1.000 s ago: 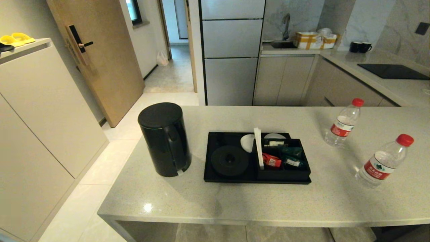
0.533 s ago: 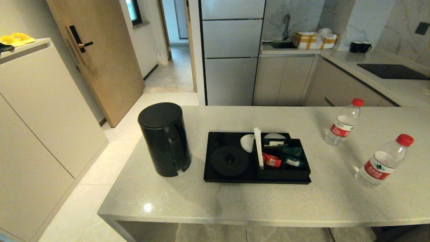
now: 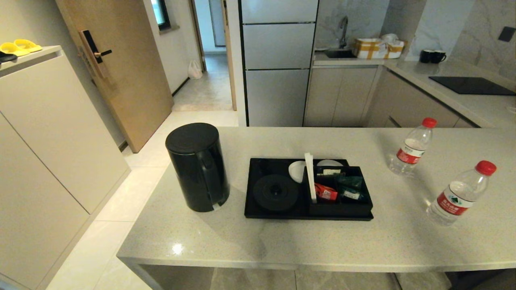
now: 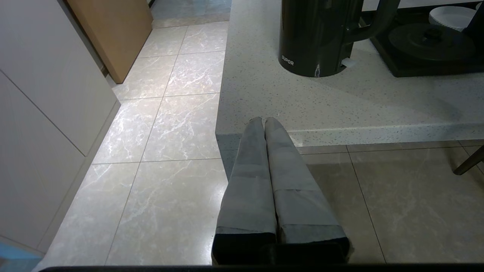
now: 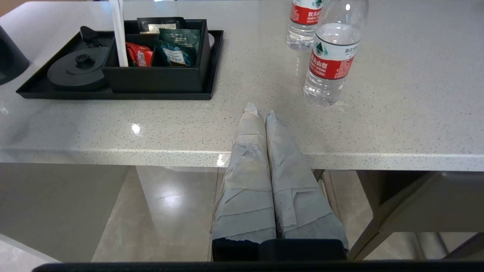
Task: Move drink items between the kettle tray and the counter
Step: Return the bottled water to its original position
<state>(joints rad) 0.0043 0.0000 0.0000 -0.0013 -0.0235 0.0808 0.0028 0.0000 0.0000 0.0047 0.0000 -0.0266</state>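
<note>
The tall black kettle (image 3: 198, 166) stands on the beige counter (image 3: 330, 241), just left of the black kettle tray (image 3: 258, 211), whose round base (image 3: 275, 192) is bare. Two clear water bottles with red caps stand on the counter to the tray's right, one farther back (image 3: 411, 148), one nearer (image 3: 460, 194). Neither arm shows in the head view. My left gripper (image 4: 263, 120) is shut and empty, held low before the counter's front left corner, short of the kettle (image 4: 319, 36). My right gripper (image 5: 261, 111) is shut and empty at the counter's front edge, near the closer bottle (image 5: 332, 56).
The tray's boxed compartment holds red and green sachets (image 3: 336, 189) to the right of an upright white strip (image 3: 309, 177). Two white dishes (image 3: 298, 169) lie at the tray's back. Tiled floor (image 4: 159, 124) lies left of the counter. A hob panel (image 3: 469, 85) and mugs (image 3: 432, 56) are far behind.
</note>
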